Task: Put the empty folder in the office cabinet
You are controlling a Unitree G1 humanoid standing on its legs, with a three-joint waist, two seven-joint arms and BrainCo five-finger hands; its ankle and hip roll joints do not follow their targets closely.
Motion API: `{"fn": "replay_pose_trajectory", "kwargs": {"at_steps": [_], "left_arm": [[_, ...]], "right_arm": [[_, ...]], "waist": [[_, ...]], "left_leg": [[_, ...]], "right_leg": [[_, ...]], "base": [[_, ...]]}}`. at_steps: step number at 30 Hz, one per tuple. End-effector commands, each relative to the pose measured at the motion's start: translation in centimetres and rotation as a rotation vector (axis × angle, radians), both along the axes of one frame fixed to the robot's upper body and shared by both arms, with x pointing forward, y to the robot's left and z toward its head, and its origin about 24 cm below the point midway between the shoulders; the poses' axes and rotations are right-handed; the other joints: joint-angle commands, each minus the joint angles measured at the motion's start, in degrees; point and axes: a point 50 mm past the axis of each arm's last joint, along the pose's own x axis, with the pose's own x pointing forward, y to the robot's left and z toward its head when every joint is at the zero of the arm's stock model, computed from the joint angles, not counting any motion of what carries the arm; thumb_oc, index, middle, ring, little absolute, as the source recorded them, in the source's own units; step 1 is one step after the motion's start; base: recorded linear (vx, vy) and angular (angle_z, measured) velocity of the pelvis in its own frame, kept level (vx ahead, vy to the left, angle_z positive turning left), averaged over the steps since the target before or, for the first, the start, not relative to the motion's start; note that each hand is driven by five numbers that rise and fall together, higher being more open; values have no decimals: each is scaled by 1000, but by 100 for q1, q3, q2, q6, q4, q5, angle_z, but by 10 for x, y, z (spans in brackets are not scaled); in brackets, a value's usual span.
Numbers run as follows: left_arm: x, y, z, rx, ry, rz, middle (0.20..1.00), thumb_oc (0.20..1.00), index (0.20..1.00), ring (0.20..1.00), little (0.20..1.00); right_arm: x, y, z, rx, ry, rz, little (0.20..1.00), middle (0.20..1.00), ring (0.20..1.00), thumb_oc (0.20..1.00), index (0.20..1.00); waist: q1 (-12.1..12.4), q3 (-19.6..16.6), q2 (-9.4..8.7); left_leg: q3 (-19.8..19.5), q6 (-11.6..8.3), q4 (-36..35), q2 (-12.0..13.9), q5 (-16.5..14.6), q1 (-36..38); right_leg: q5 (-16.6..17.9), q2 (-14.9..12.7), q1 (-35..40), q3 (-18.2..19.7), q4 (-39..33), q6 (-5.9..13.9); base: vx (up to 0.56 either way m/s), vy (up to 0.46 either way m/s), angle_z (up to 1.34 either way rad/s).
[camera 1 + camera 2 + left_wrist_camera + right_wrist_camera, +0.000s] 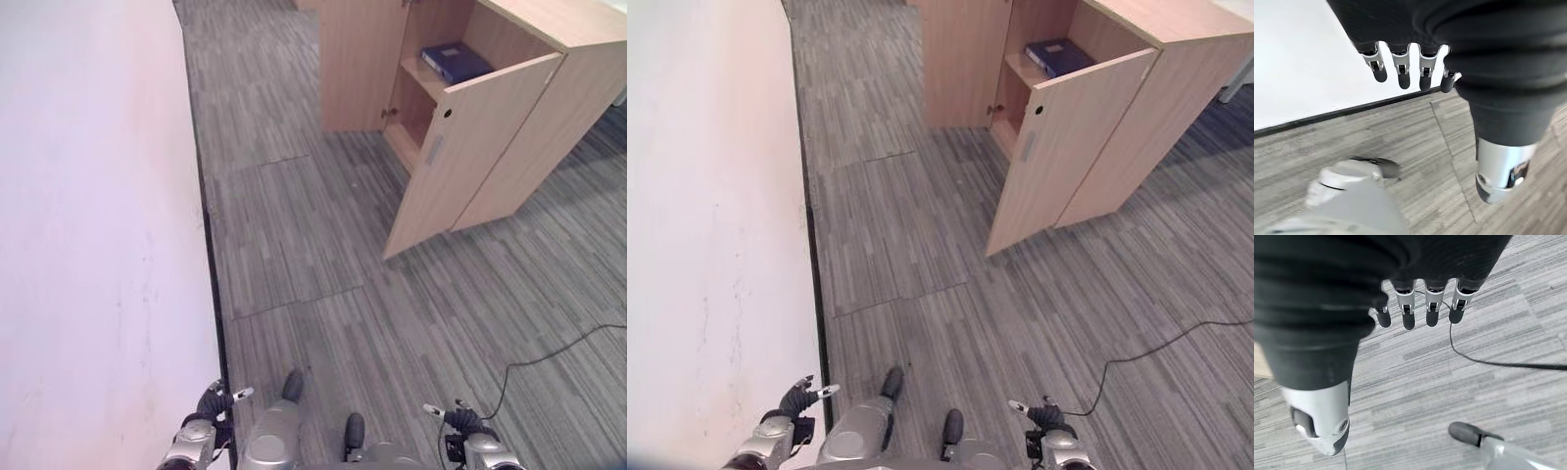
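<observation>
Blue folder (457, 61) lies on the open cabinet's (470, 137) shelf edge; left hand (1400, 63) and right hand (1420, 308) relaxed, empty.

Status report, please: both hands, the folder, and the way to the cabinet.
Left hand and right hand open, empty. Blue folder on cabinet shelf, door open.

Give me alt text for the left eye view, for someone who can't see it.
A blue folder lies on a shelf inside a light wooden cabinet whose door stands open, across grey carpet. Both robot hands, left hand and right hand, hang empty at the bottom edge.
</observation>
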Motion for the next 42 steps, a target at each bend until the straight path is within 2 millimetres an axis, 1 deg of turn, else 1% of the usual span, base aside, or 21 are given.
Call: {"fn": "replay_pose_trajectory", "kwargs": {"at_steps": [1,7,12,13,14,15,17,18,19,20,23,25,27,28,29,30,31,33,37,40,42], "left_arm": [[2,5,4,13,-37,9,1000,1000,1000,1000,1000],[-14,16,-1,36,17,25,1000,1000,1000,1000,1000],[-24,22,-4,58,58,24,1000,1000,1000,1000,1000],[-24,25,-3,68,58,15,1000,1000,1000,1000,1000],[-26,28,-2,78,69,3,1000,1000,1000,1000,1000],[-26,28,-2,78,69,3,1000,1000,1000,1000,1000],[-25,31,-1,92,71,-17,1000,1000,1000,1000,1000],[-19,33,2,98,54,-31,1000,1000,1000,1000,1000],[-19,33,2,98,53,-31,1000,1000,1000,1000,1000],[-15,35,5,106,38,-42,1000,1000,1000,1000,1000],[-6,37,10,110,4,-51,1000,1000,1000,1000,1000],[-5,36,11,111,0,-56,1000,1000,1000,1000,1000],[1,33,13,112,-17,-75,1000,1000,1000,1000,1000],[3,34,14,112,-28,-74,1000,1000,1000,1000,1000],[6,33,16,109,-40,-80,1000,1000,1000,1000,1000],[11,30,18,107,-61,-93,1000,1000,1000,1000,1000],[11,30,18,107,-60,-94,1000,1000,1000,1000,1000],[16,27,19,103,-76,-108,1000,1000,1000,1000,1000],[11,22,16,96,-64,-120,1000,1000,1000,1000,1000],[7,18,13,79,-61,-113,1000,1000,1000,1000,1000],[5,12,11,39,-70,-92,1000,1000,1000,1000,1000]], "right_arm": [[-5,-6,2,-5,-25,-45,1000,1000,1000,1000,1000],[-12,4,-4,21,11,-32,1000,1000,1000,1000,1000],[-19,12,-9,50,22,-40,1000,1000,1000,1000,1000],[-19,15,-9,62,19,-48,1000,1000,1000,1000,1000],[-20,17,-10,73,20,-56,1000,1000,1000,1000,1000],[-20,17,-10,73,20,-56,1000,1000,1000,1000,1000],[-18,21,-10,87,13,-38,1000,1000,1000,1000,1000],[-10,23,-8,96,-12,-34,1000,1000,1000,1000,1000],[-10,23,-8,97,-12,-34,1000,1000,1000,1000,1000],[-5,23,-6,101,-30,-29,1000,1000,1000,1000,1000],[5,26,-3,107,-61,-25,1000,1000,1000,1000,1000],[7,26,-2,105,-66,-23,1000,1000,1000,1000,1000],[6,25,-2,103,-65,-33,1000,1000,1000,1000,1000],[3,23,-3,99,-60,-45,1000,1000,1000,1000,1000],[2,20,-3,95,-56,-55,1000,1000,1000,1000,1000],[-2,12,-3,79,-48,-89,1000,1000,1000,1000,1000],[-2,12,-3,80,-48,-90,1000,1000,1000,1000,1000],[-6,3,-3,64,-36,-139,1000,1000,1000,1000,1000],[-28,-8,-7,34,33,-180,1000,1000,1000,1000,1000],[-37,-12,-9,45,36,-238,1000,1000,1000,1000,1000],[-46,-15,-9,60,29,-294,1000,1000,1000,1000,1000]], "waist": [[290,-301,-45],[608,-485,-237],[580,-639,-407],[580,-734,-517],[560,-821,-621],[560,-827,-628],[549,-981,-808],[527,-968,-800],[540,-969,-803],[509,-908,-755],[347,-698,-420],[308,-640,-330],[118,-516,-85],[16,-420,-88],[-44,-370,-71],[-141,-314,-122],[-167,-273,-111],[-320,-250,-172],[-390,-452,-190],[-515,-552,-81],[-681,-587,43]], "left_leg": [[216,431,350,-224,232,-1094],[628,527,353,106,559,-1363],[669,525,440,168,776,-1279],[819,549,563,185,803,-1287],[926,594,601,152,773,-1296],[928,596,603,149,770,-1301],[1084,732,557,-24,566,-1235],[1124,831,497,-52,395,-1048],[1137,833,495,-46,393,-1049],[1121,894,479,-23,308,-947],[973,1100,371,149,49,-447],[907,1156,297,161,6,-284],[743,1221,47,239,-131,280],[713,1218,16,186,-251,520],[710,1183,-5,195,-342,690],[758,1101,-38,149,-514,907],[728,1096,-50,155,-543,977],[683,1018,-138,72,-765,1320],[1030,825,-141,243,-1262,1918],[1086,726,24,379,-1378,2005],[1296,527,803,537,-1440,1863]], "right_leg": [[-1420,50,784,661,665,575],[-1753,-127,1437,1043,718,674],[-1689,-296,1461,1025,793,835],[-1449,-447,1388,1011,809,985],[-973,-603,1295,1012,871,1154],[-970,-608,1293,1011,864,1157],[-14,-821,1107,1088,1117,1429],[507,-836,804,1082,1738,1594],[499,-837,786,1098,1759,1596],[899,-794,602,1080,2259,1708],[1237,-629,-83,810,3588,1826],[1147,-578,-242,688,3838,1817],[655,-360,-1104,431,4271,1694],[284,-404,-1359,278,4164,1615],[109,-471,-1412,93,3750,1567],[-85,-583,-1635,-147,2680,1444],[-121,-581,-1542,-184,2652,1440],[116,-715,-1742,-337,1621,1480],[473,-1015,-1343,-1370,749,1454],[403,-865,-1246,-1152,779,1333],[217,-746,-1063,-1062,747,1151]], "base": [[283,54,-49],[363,150,-58],[230,187,-8],[304,322,11],[306,323,3],[315,341,-2],[296,332,2],[197,229,3],[201,244,-15],[147,191,-14],[188,253,-11],[140,146,11],[323,200,5],[419,126,-33],[485,-36,-35],[373,-62,-10],[387,-89,7],[354,-101,20],[347,-161,26],[297,-139,-10],[236,-184,-21]]}}
